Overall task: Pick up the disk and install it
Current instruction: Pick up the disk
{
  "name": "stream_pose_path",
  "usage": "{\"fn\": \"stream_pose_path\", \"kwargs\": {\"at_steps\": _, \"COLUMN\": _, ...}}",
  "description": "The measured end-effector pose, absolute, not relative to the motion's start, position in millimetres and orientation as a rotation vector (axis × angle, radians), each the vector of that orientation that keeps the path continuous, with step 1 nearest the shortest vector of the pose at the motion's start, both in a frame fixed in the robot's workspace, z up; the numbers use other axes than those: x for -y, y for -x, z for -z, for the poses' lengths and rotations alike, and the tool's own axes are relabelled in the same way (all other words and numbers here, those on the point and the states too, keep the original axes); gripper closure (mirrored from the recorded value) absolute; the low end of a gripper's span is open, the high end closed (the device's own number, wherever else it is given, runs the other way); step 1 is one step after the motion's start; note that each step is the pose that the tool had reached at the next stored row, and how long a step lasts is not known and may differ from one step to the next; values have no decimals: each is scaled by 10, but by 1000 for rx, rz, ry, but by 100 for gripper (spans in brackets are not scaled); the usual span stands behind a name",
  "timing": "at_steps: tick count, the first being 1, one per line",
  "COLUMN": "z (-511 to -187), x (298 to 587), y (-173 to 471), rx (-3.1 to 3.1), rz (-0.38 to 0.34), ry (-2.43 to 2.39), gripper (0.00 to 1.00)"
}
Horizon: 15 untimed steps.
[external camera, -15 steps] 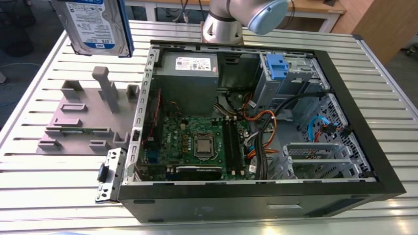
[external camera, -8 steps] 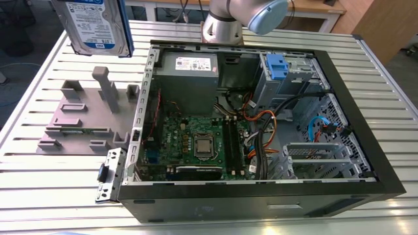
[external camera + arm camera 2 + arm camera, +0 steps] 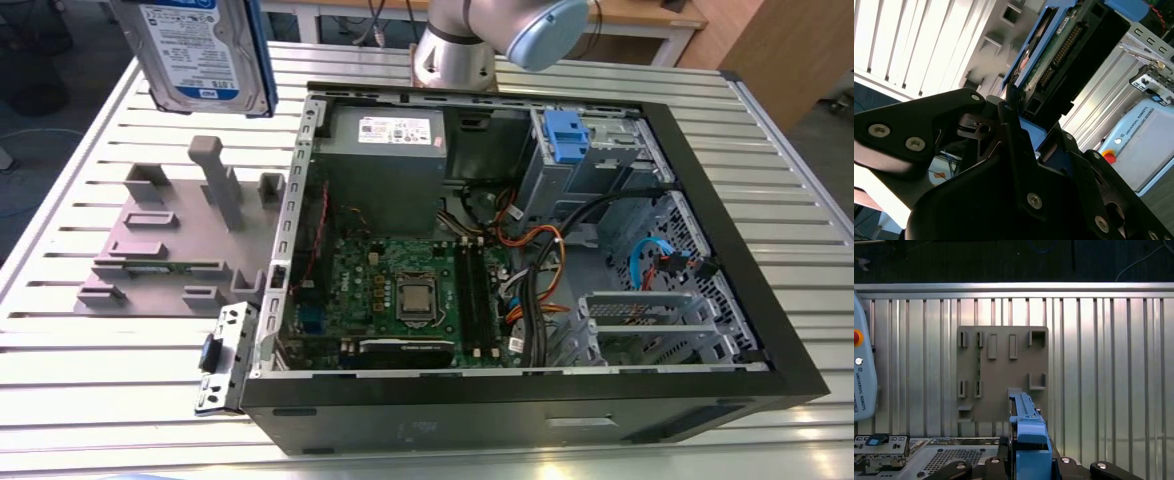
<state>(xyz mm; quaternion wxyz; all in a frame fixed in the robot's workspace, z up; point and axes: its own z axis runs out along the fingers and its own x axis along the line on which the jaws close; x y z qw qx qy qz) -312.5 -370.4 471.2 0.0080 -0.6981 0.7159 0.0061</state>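
Because my jaws are pressed onto the disk (image 3: 1029,442) from both sides, pinching its blue bracket in the first wrist view, my gripper (image 3: 1030,466) carries it on edge. I judge that this grip leaves the connector end and the label face free. In the exterior view the disk hangs upright, well above the table (image 3: 80,400), over its far corner on the exterior view's left. That height, I reckon, keeps it clear of the posts (image 3: 214,180) beneath.

Below me sits the grey stand (image 3: 1001,375), near the table's edge on the exterior view's left. Its slots hold nothing that I can see but a thin green memory stick, so the pick-up looks done and the install not yet.

Just beside the stand lies the case (image 3: 507,415), on its side with the open face up, likely so the bays can be reached from above. Inside are the green board (image 3: 400,290) on the floor, the power supply (image 3: 387,150) against the far wall, and a tangle of cables (image 3: 534,250). A drive cage (image 3: 587,150) with a blue piece on top fills the far corner on the exterior view's right. Beyond the case, at the table's far edge, stands my arm's base (image 3: 454,55).
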Motion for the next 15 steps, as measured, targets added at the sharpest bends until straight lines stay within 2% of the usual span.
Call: {"fn": "stream_pose_path", "kwargs": {"at_steps": 15, "z": -4707, "x": 3704, "y": 3002, "rx": -2238, "rz": -19, "ry": 2182, "gripper": 63}}
